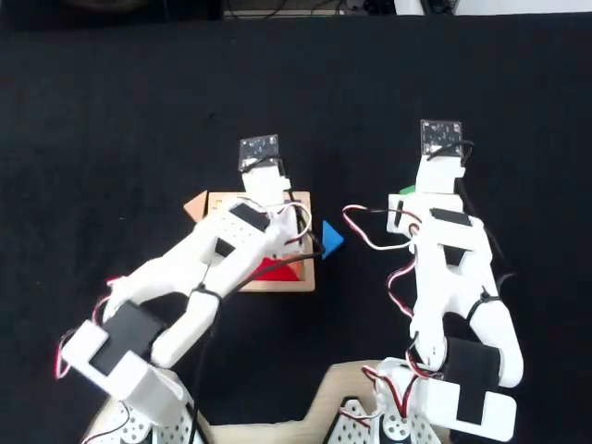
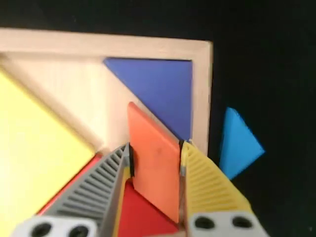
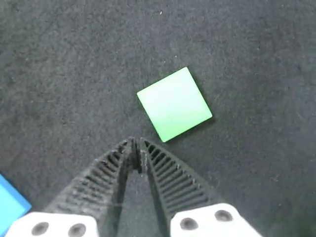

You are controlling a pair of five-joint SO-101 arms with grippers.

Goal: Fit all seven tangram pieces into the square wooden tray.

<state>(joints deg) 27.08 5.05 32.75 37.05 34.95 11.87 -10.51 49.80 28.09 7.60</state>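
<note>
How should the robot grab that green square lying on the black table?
Come straight down from above, since the green square lies flat on the black table with free space all round. Pinch two opposite straight edges. It sits turned at a slant to the right pincer, so I'd twist the wrist first to line up.

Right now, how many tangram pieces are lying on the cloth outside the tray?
3. A light blue triangle beside the tray, a green square just beyond the right arm's jaws, an orange triangle off the tray's opposite side. The arms may hide more.
</note>
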